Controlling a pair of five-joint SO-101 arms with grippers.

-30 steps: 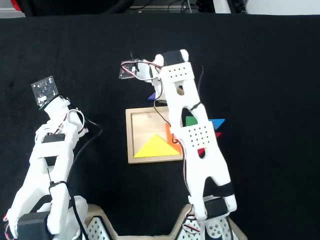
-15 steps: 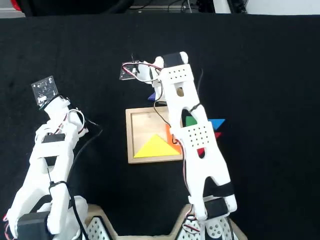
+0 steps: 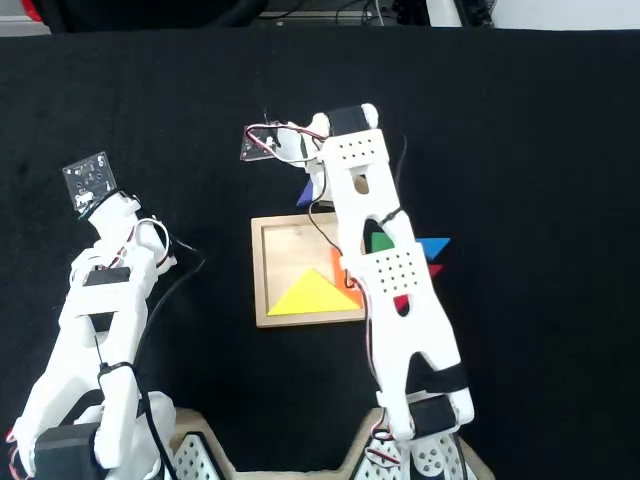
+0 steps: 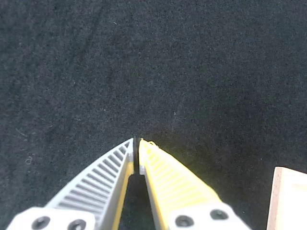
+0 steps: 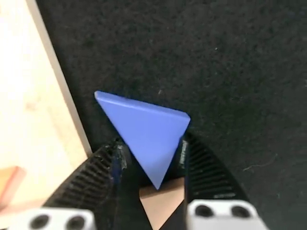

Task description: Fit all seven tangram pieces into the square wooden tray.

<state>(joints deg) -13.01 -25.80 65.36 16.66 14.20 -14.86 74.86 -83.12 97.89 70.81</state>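
Grip on the blue triangle (image 5: pixel 144 129) by the right gripper (image 5: pixel 149 146): jaws clamped against two of its edges, one corner tucked back between the fingers, long edge turned away from the wrist and running roughly crosswise to the jaws. Held just beyond the far rim of the square wooden tray (image 3: pixel 262 270), over black cloth beside that rim; whether lifted clear of the cloth, impossible to tell. Coming move, by judgement, a short carry back over the far rim onto bare wood, since the tray lies on the arm-base side of the piece and its far half looks free. Inside the tray, toward the near rim, a yellow triangle (image 3: pixel 312 293) with an orange piece (image 3: pixel 347 290) touching it. Off the tray's right side, partly under the right arm, a green piece (image 3: pixel 381 241), a light-blue triangle (image 3: pixel 436 245) and a red piece (image 3: pixel 433 268). Left gripper (image 4: pixel 135 143) with fingers together on nothing, over cloth well off the tray's left side, so clearly the farther of the two. Against a second ago: right wrist nudged slightly, a little more of the blue corner showing beyond the far rim; everything else unmoved.
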